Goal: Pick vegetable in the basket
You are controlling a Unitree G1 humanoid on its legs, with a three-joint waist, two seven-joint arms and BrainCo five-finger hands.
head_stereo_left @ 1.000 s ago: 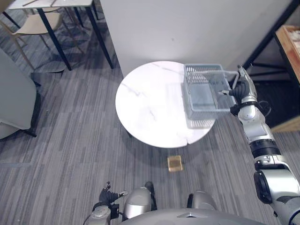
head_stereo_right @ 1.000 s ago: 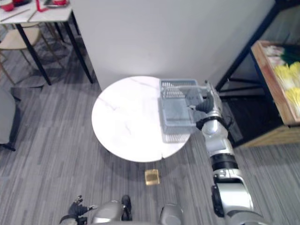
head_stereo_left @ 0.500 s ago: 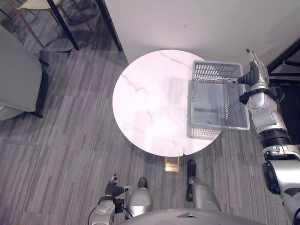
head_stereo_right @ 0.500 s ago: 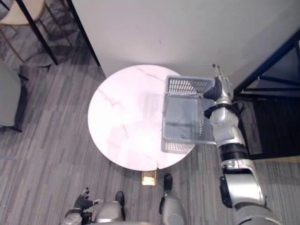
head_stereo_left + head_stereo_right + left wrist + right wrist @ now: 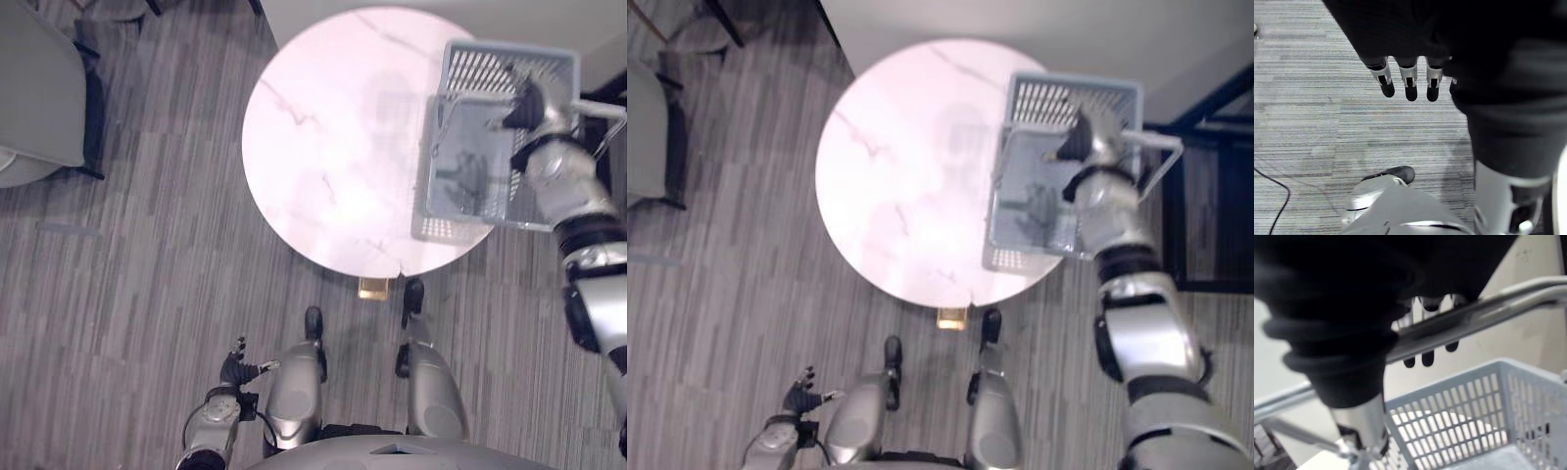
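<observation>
right hand [image 5: 527, 102] open at the metal handle [image 5: 1488, 303] of grey plastic basket [image 5: 502, 69], which overhangs the round white table [image 5: 333, 147] edge. left hand [image 5: 237, 368] relaxed, fingers straight.

- The floor [image 5: 147, 255] is laid with grey carpet, striped light and dark; the same carpet shows in the left wrist view.
- A round white table [image 5: 333, 147] with faint grey marble veins stands at 1 o'clock, and bright light glares off the middle of its top.
- A pale, plain wall [image 5: 1176, 39] runs across 12 o'clock, just behind the table.
- A grey upholstered armchair [image 5: 34, 88] on a dark frame sits at 10 o'clock, well apart from the table.
- A small tan block [image 5: 373, 288] lies on the floor at the table's 6 o'clock edge.
- A dark metal rack frame [image 5: 1211, 106] stands at 2 o'clock, with darker flooring inside it.
</observation>
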